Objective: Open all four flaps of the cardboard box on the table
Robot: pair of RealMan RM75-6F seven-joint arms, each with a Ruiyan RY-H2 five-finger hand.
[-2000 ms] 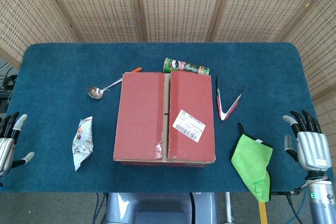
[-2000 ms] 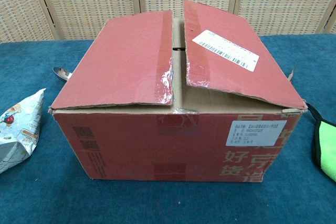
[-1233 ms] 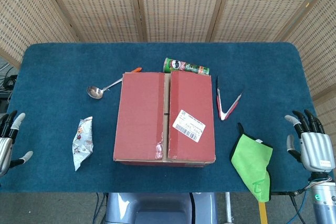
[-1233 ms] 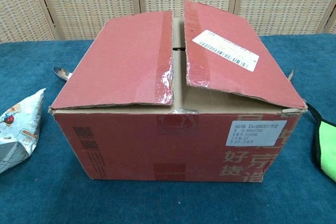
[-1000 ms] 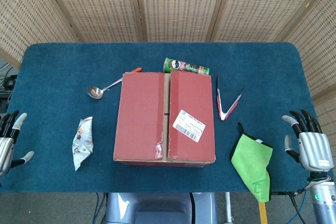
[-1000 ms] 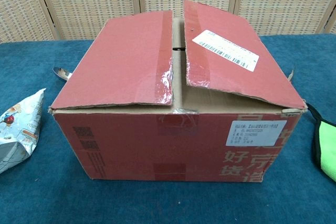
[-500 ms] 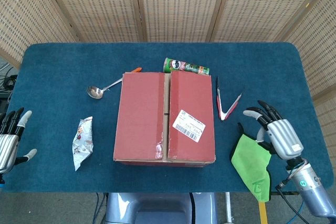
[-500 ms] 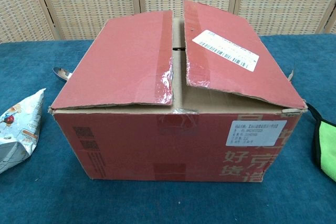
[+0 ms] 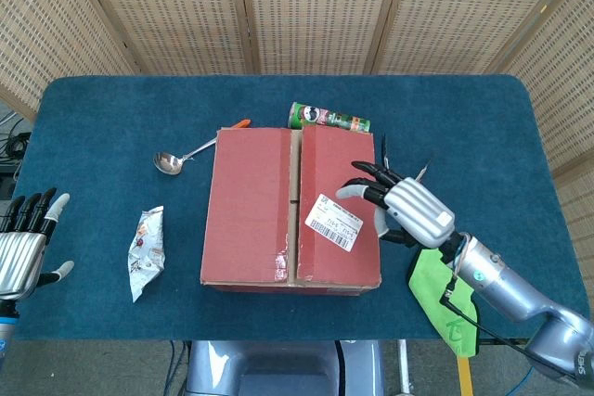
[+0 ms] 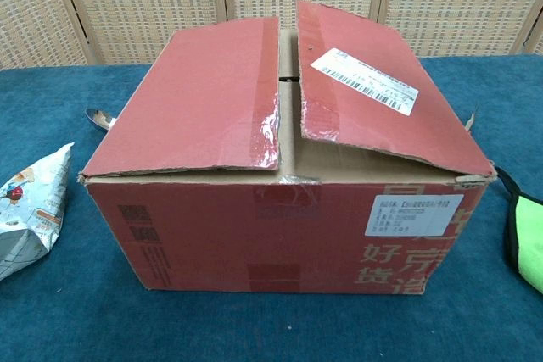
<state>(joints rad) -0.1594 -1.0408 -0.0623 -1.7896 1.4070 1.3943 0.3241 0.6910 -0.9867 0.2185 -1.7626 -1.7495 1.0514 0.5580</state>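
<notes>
tongs (image 9: 401,183) and can (image 9: 329,119) crowding box (image 9: 291,208)

A red cardboard box (image 9: 291,208) is placed in the middle of the blue table. Its two top flaps are folded down, with a narrow gap left between them. The right flap (image 10: 373,95) is raised slightly, and a white barcode label (image 9: 334,222) is stuck on it.

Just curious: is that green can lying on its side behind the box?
Yes, the green can lies flat on the table just behind the cardboard box.
</notes>
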